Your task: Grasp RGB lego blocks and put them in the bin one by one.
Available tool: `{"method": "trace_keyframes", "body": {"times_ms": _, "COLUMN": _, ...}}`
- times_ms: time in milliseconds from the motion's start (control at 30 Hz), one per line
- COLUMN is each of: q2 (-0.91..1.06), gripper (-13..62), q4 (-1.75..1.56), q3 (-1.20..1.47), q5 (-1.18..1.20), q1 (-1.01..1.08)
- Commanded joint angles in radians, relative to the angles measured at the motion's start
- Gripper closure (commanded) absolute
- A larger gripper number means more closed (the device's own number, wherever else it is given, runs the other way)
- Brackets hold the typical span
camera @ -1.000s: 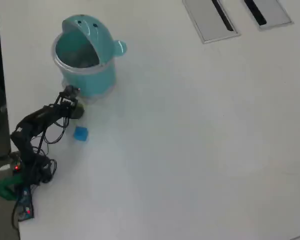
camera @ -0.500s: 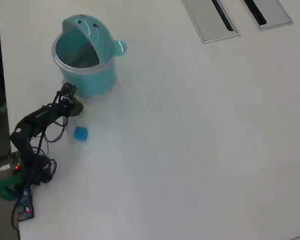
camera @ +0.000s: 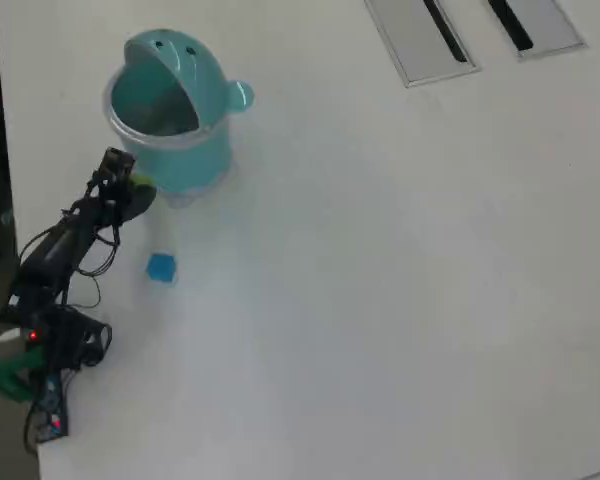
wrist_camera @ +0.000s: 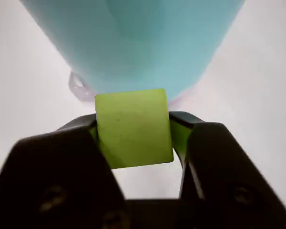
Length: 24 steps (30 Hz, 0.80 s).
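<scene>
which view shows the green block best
The wrist view: the green block fills the centre, clamped between the gripper jaws, with the teal bin right behind. The overhead view shows only a green speck at the arm's tip.

Green block (wrist_camera: 133, 129): smooth matt plastic with faint specks, held between 2 black jaws of matt, slightly grainy plastic on the gripper (wrist_camera: 133, 143). Bin (camera: 170, 120): smooth teal plastic with a soft sheen and a paler, translucent-looking rim. Table (camera: 380, 280): plain white, smooth and matt; blue block (camera: 161, 267) looks like plastic.
</scene>
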Motion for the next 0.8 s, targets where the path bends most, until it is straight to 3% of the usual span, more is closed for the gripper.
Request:
{"method": "trace_keyframes", "body": {"times_ms": 0, "q2": 0.063, "gripper": 33.0, "q4": 0.015, "q3": -0.118, "q5": 0.021, "q1": -0.017}}
{"method": "trace_keyframes", "body": {"times_ms": 467, "q2": 0.118, "gripper": 33.0, "q4": 0.301, "q3": -0.514, "q5": 0.069, "q1": -0.048}}
{"method": "trace_keyframes", "body": {"times_ms": 767, "q2": -0.071, "gripper": 36.2, "q4": 0.279, "q3": -0.775, "q5": 0.114, "q1": -0.110}}
